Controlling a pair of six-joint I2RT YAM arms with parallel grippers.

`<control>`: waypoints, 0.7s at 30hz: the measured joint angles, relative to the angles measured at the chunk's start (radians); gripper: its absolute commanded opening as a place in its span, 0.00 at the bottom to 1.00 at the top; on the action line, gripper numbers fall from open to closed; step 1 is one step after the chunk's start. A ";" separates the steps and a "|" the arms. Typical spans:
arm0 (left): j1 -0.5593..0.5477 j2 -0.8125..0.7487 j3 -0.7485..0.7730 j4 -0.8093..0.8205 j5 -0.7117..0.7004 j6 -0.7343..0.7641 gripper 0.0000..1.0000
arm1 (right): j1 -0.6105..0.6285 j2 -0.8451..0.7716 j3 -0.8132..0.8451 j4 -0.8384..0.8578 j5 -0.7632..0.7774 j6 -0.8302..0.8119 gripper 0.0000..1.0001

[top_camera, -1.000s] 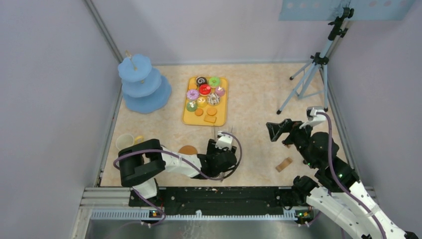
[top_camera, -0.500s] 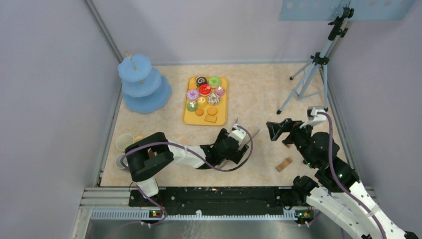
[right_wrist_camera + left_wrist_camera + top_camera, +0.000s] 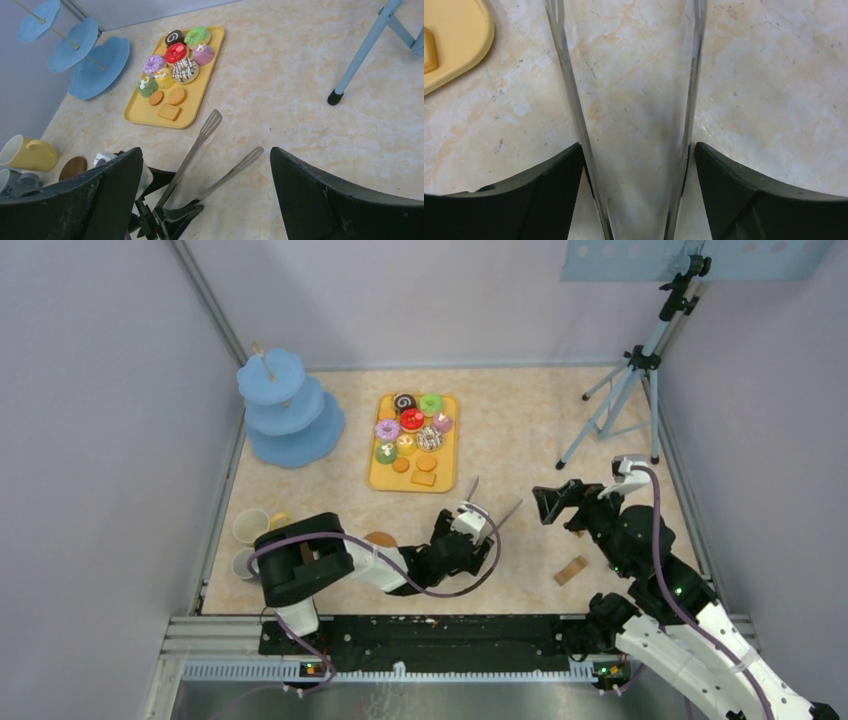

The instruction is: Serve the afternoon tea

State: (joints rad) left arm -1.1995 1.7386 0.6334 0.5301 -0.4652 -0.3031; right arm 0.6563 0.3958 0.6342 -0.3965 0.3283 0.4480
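The yellow tray (image 3: 446, 480) holds several toy doughnuts, cakes (image 3: 410, 420) and orange biscuits (image 3: 423, 478) at the middle back. My left gripper (image 3: 468, 536) is mostly open around the long metal tongs (image 3: 497, 513), whose tips point away and spread open. In the left wrist view both fingers (image 3: 524, 200) press the tong arms (image 3: 570, 95) from outside, just above the table. My right gripper (image 3: 560, 502) is open and empty, raised right of the tongs (image 3: 201, 137). A yellow mug (image 3: 250, 525), a grey-white mug (image 3: 243, 563) and a brown coaster (image 3: 380, 539) sit at left.
A blue three-tier stand (image 3: 290, 410) stands at the back left. A tripod (image 3: 620, 390) stands at the back right. A small wooden block (image 3: 571, 570) lies on the table near the right arm. The tray corner (image 3: 459, 45) shows in the left wrist view.
My left gripper has carried the tongs to the right and turned them so the tips point to the back right. The right arm has barely moved.
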 measured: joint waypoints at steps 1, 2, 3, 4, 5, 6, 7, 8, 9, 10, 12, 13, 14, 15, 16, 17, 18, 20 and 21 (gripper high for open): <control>0.000 0.012 0.007 0.011 -0.008 -0.001 0.80 | 0.000 0.000 -0.001 -0.001 0.000 0.001 0.96; 0.000 0.024 0.013 0.024 -0.018 -0.001 0.79 | 0.000 0.000 -0.001 0.000 0.000 0.002 0.95; 0.000 0.033 0.018 0.034 -0.027 -0.002 0.77 | 0.000 0.000 -0.001 0.000 0.000 0.002 0.95; 0.000 0.039 0.022 0.040 -0.032 -0.002 0.76 | 0.000 -0.001 -0.001 0.000 0.000 0.002 0.95; 0.000 0.045 0.028 0.041 -0.039 -0.004 0.75 | 0.000 -0.002 -0.001 0.000 0.000 0.002 0.95; 0.000 0.047 0.034 0.037 -0.043 -0.006 0.74 | 0.000 -0.002 -0.001 0.000 0.000 0.002 0.95; 0.000 0.048 0.041 0.025 -0.046 -0.010 0.73 | 0.000 -0.003 -0.001 0.000 0.000 0.002 0.95; 0.000 0.048 0.049 0.009 -0.049 -0.014 0.72 | 0.000 -0.003 -0.001 0.000 0.001 0.002 0.95; 0.000 0.044 0.056 -0.011 -0.049 -0.019 0.71 | 0.000 -0.003 -0.001 0.000 0.001 0.002 0.95; 0.000 0.035 0.062 -0.037 -0.047 -0.024 0.68 | 0.000 -0.003 -0.001 -0.001 0.002 0.002 0.95; 0.001 0.004 0.065 -0.105 -0.041 -0.031 0.65 | 0.000 -0.005 -0.001 -0.001 0.004 0.002 0.96; 0.004 -0.018 0.066 -0.151 -0.029 -0.034 0.64 | 0.000 -0.007 -0.001 -0.001 0.006 0.002 0.95; 0.011 -0.040 0.069 -0.199 -0.009 -0.037 0.63 | 0.000 -0.010 -0.001 -0.001 0.009 0.002 0.95; 0.023 -0.063 0.075 -0.248 0.020 -0.041 0.62 | 0.000 -0.011 -0.001 -0.001 0.011 0.002 0.95; 0.040 -0.084 0.085 -0.288 0.054 -0.047 0.61 | 0.000 -0.013 -0.001 -0.001 0.011 0.002 0.95; 0.067 -0.108 0.097 -0.330 0.101 -0.057 0.61 | 0.000 -0.014 -0.001 -0.002 0.012 0.002 0.95; 0.093 -0.129 0.106 -0.359 0.137 -0.066 0.60 | 0.000 -0.015 -0.001 -0.002 0.013 0.002 0.95; 0.172 -0.185 0.129 -0.423 0.253 -0.087 0.60 | 0.000 -0.017 -0.001 -0.004 0.016 0.002 0.95; 0.207 -0.216 0.142 -0.456 0.306 -0.093 0.60 | 0.000 -0.017 -0.001 -0.005 0.019 0.002 0.95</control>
State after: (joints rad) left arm -0.9924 1.5223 0.7753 0.0738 -0.1593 -0.3958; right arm 0.6563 0.3790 0.6334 -0.4019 0.3470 0.4496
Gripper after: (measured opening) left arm 0.607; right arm 0.957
